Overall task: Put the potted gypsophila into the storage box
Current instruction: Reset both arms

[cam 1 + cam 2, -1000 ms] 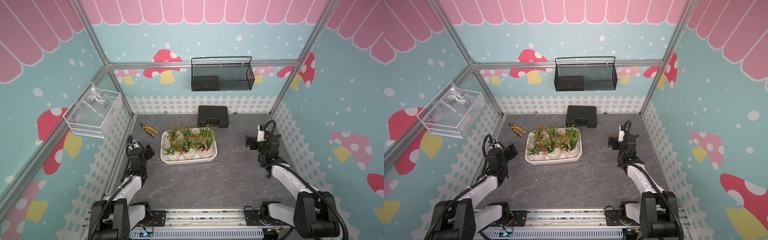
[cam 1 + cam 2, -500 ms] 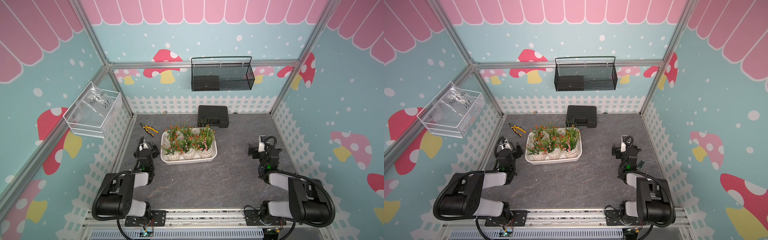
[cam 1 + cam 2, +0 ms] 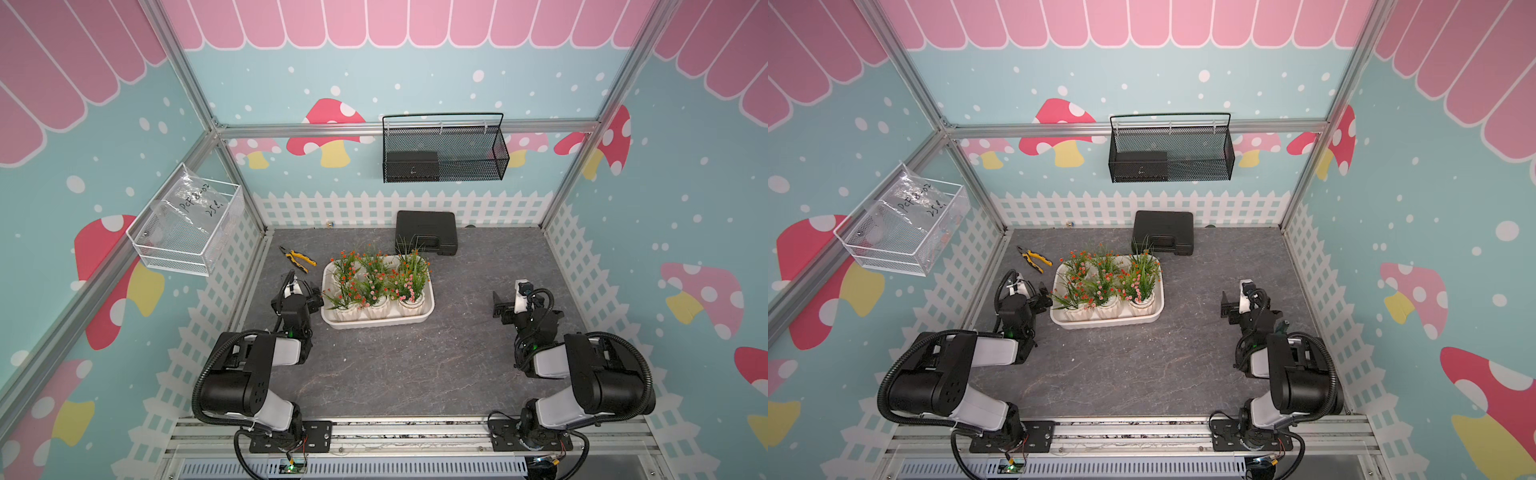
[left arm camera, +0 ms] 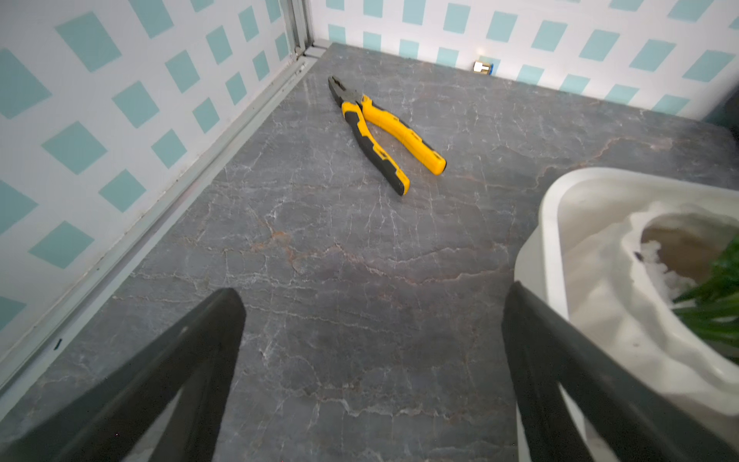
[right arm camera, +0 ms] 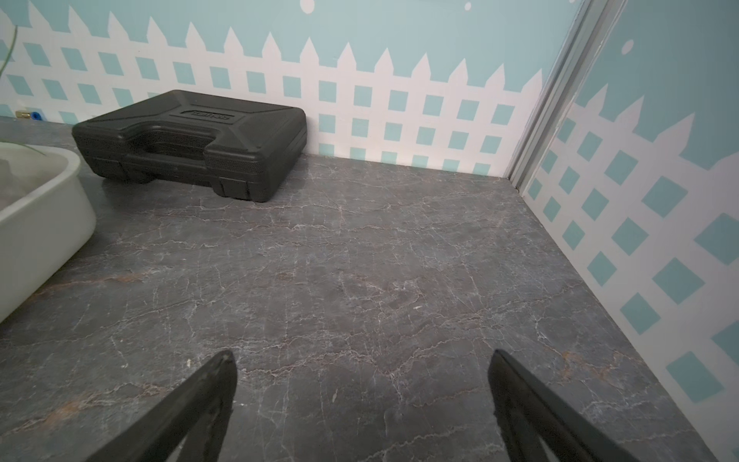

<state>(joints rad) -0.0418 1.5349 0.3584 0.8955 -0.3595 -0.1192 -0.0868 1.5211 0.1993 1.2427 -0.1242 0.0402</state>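
The storage box [image 3: 376, 323] [image 3: 1106, 323] is a shallow white tub in the middle of the grey table. Several potted gypsophila [image 3: 376, 284] [image 3: 1106, 286] stand inside it, in white ribbed pots with green sprigs and orange-red and pink flowers. My left gripper [image 3: 297, 291] [image 3: 1021, 293] is low beside the box's left end, open and empty. In the left wrist view the left gripper [image 4: 374, 294] has the box rim [image 4: 552, 224] and one pot [image 4: 600, 304] close by one finger. My right gripper [image 3: 519, 299] [image 5: 362, 355] is open over bare table, well right of the box.
Yellow-handled pliers [image 3: 297, 257] [image 4: 376, 128] lie at the back left, near the wall. A black hard case [image 3: 426, 237] [image 5: 192, 140] sits behind the box against the back wall. A black mesh basket [image 3: 444, 153] and a white wire basket [image 3: 187, 224] hang on the walls.
The right gripper has come down a little. The left gripper has moved right, up beside the box, and its jaws have widened a little.
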